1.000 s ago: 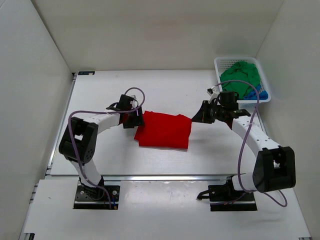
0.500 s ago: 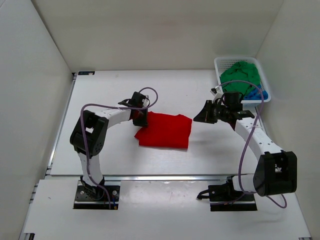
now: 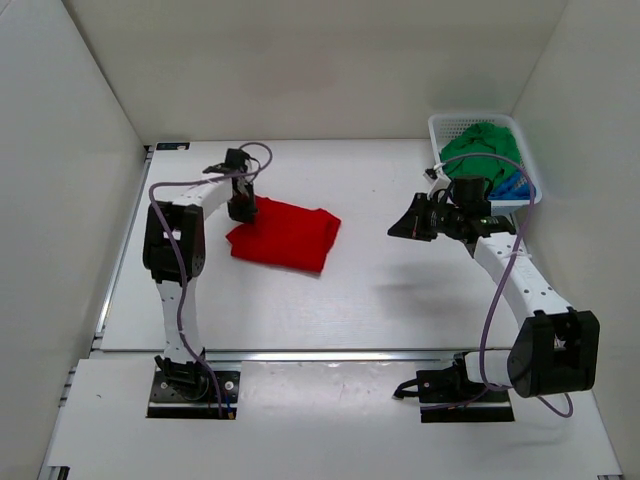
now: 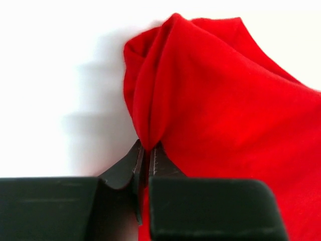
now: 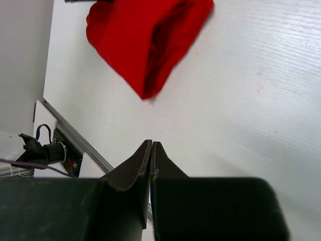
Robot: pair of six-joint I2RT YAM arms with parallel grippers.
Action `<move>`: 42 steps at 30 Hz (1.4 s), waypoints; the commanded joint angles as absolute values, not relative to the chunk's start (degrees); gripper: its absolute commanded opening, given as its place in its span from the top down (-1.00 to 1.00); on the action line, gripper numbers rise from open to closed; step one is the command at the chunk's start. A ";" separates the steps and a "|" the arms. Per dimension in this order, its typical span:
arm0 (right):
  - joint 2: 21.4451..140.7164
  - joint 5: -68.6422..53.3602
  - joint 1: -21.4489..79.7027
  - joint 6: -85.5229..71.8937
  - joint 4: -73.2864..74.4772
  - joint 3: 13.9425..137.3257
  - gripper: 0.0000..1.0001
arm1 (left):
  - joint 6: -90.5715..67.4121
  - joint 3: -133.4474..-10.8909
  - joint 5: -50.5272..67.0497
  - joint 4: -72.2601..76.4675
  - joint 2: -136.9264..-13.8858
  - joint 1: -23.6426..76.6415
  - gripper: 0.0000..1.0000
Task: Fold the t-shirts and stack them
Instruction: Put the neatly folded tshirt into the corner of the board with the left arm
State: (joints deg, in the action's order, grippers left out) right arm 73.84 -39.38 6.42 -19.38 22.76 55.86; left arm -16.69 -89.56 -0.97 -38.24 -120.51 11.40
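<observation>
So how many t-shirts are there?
3. A red t-shirt lies on the table, pinched by the left fingers; a green t-shirt fills the white basket at far right, a blue t-shirt peeking from under it. Others may be hidden beneath.

The white table in front of me carries two items. The folded red t-shirt lies flat, left of centre toward the far side. The white basket occupies the far right corner.

Nothing readable: no writing, brand, number or sign legible on the red t-shirt, the green t-shirt, the white basket or the table.
</observation>
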 commanded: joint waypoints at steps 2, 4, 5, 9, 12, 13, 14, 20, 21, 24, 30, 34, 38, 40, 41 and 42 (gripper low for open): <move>71.54 -41.92 7.12 -20.47 19.52 58.27 1.00 | -14.06 -100.79 -7.73 -42.27 -124.62 4.33 1.00; 71.63 -42.10 7.82 -21.00 18.98 58.44 1.00 | -13.97 -109.38 -8.00 -43.15 -129.70 2.39 1.00; 71.80 -41.32 7.82 -21.35 18.90 58.62 1.00 | -13.54 -111.77 -8.69 -44.11 -131.21 1.16 1.00; 72.07 -40.52 7.74 -21.62 18.90 59.41 1.00 | -13.18 -137.42 -10.72 -51.48 -145.00 -3.68 1.00; 72.86 -41.40 7.38 -21.80 19.16 61.08 0.99 | -15.11 -141.43 -10.55 -47.06 -148.45 -6.67 1.00; 73.21 -41.31 7.30 -22.14 18.73 61.95 1.00 | -15.99 -140.11 -10.81 -44.85 -148.27 -7.11 1.00; 73.65 -41.57 7.47 -22.41 18.55 62.66 1.00 | -16.34 -140.45 -12.03 -43.78 -148.53 -8.16 1.00; 78.13 -42.27 7.82 -22.24 18.90 66.00 1.00 | -18.10 -146.69 -13.71 -39.13 -153.63 -11.42 1.00; 78.48 -42.28 7.82 -22.41 18.64 66.35 0.99 | -18.02 -145.91 -14.06 -38.59 -153.63 -11.51 1.00; 80.24 -42.19 8.61 -23.02 18.54 68.28 1.00 | -17.67 -144.76 -14.85 -35.16 -153.89 -12.30 1.00; 83.50 -41.84 10.63 -22.06 19.60 70.92 0.98 | -17.23 -147.66 -13.45 -30.95 -155.75 -13.71 0.90; 85.34 -40.88 11.51 -21.80 20.13 71.80 1.00 | -16.26 -146.51 -16.87 -26.46 -155.13 -13.98 0.75; 86.22 -40.34 12.22 -21.80 21.27 73.12 1.00 | -16.44 -146.87 -17.58 -24.17 -155.30 -15.03 0.78; 86.75 -40.26 12.31 -21.89 21.62 73.30 0.99 | -15.91 -146.86 -17.23 -23.82 -155.30 -15.56 0.73; 87.01 -40.43 12.65 -21.97 21.80 74.08 1.00 | -14.60 -146.87 -16.18 -23.47 -155.22 -15.90 0.55; 87.10 -40.52 12.83 -21.89 22.23 74.35 1.00 | -14.07 -146.95 -16.43 -23.21 -154.87 -16.08 0.16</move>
